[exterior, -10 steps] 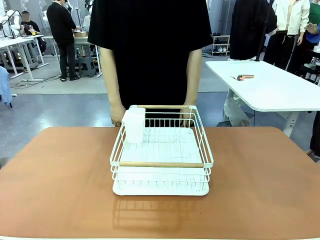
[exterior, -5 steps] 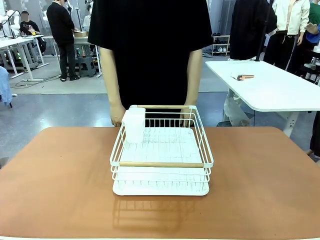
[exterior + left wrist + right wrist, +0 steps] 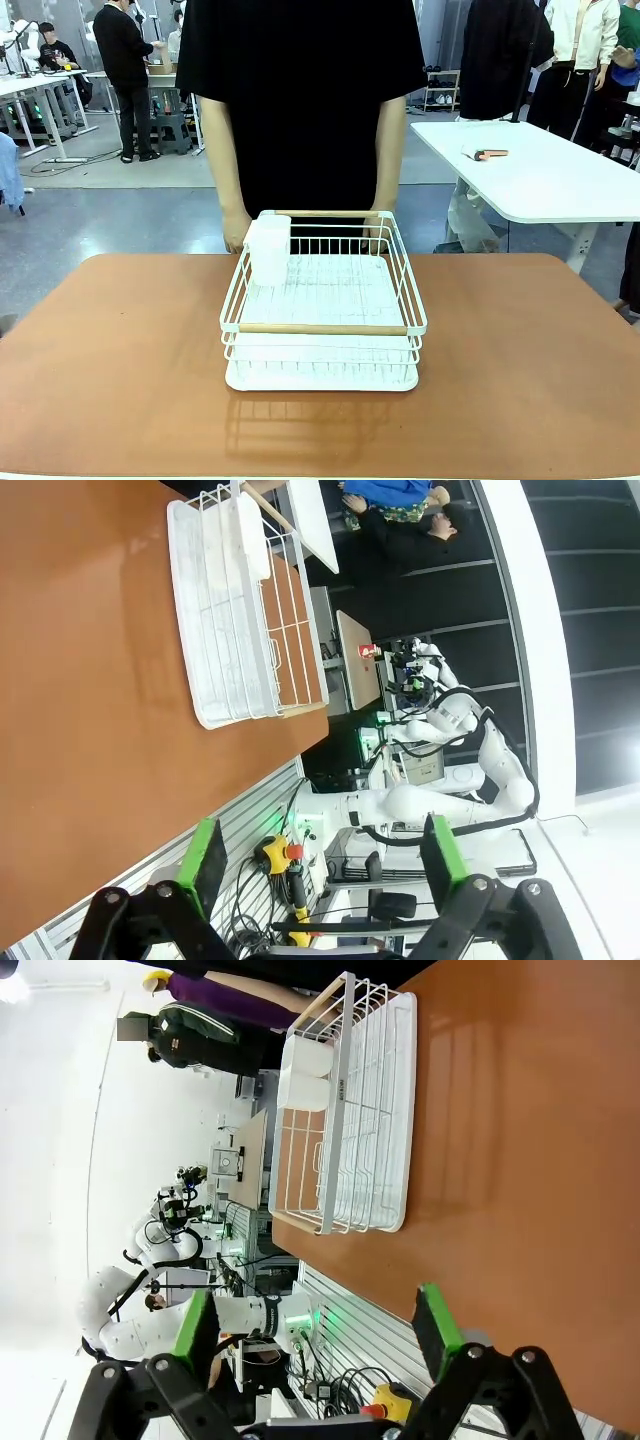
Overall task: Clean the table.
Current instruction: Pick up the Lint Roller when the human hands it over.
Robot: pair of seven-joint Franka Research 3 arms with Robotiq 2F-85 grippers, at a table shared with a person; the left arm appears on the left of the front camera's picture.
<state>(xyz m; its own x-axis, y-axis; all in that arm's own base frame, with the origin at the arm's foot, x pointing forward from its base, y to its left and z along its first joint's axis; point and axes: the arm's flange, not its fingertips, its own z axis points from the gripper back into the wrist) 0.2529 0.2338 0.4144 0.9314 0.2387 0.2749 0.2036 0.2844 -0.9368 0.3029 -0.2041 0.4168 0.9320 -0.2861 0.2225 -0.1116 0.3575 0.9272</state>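
Observation:
The reddish-brown table (image 3: 120, 380) spans the front view, and a white wire rack (image 3: 322, 305) with wooden handles stands at its middle. A white cup holder (image 3: 268, 248) hangs at the rack's far left corner. A person in a black shirt stands at the far edge with both hands (image 3: 236, 230) behind the rack. My left gripper (image 3: 325, 865) is open with nothing between its green pads, off the table's side, the rack (image 3: 235, 620) farther ahead. My right gripper (image 3: 315, 1335) is open and holds nothing too, off the opposite side of the table (image 3: 530, 1160), with the rack (image 3: 350, 1120) ahead.
A white-topped table (image 3: 540, 170) with a small object on it stands at the back right. More people stand in the background. Bare tabletop lies on both sides of the rack and in front of it.

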